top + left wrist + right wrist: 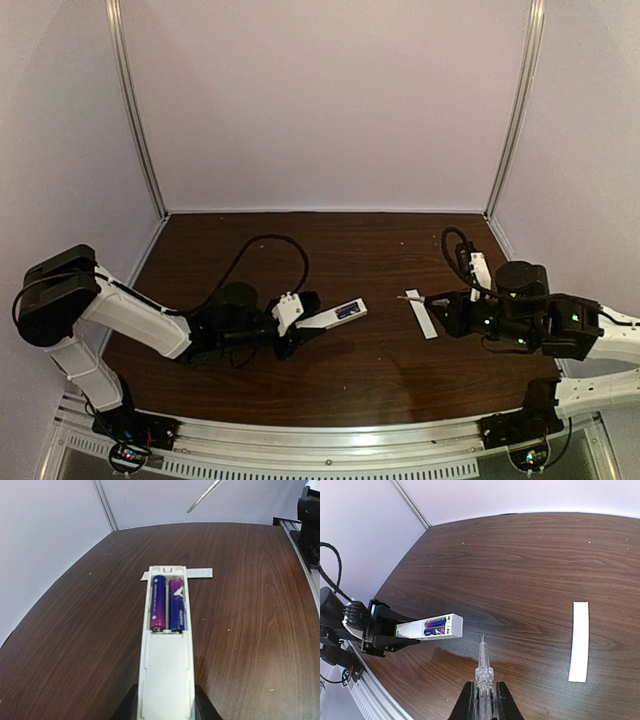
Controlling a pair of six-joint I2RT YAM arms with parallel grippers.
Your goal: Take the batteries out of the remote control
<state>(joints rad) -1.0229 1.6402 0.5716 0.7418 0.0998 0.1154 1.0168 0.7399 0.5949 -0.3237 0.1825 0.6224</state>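
My left gripper (300, 320) (165, 709) is shut on the near end of the white remote control (330, 316) (166, 670) (427, 628) and holds it just above the table with the battery recess facing up. Two bluish-purple batteries (158, 602) (176, 605) (435, 626) lie side by side in the recess at the remote's far end. My right gripper (445, 303) (482, 700) is shut on a clear-handled screwdriver (484, 667) (412, 297). Its thin tip points toward the remote's open end and stops a short gap away from it.
The flat white cover strip (422, 313) (579, 641) (200, 573) lies on the dark wooden table beyond the remote's end, below the right gripper. Pale walls with metal corner posts (140, 130) close off the back and sides. A black cable (270, 245) loops behind the left arm.
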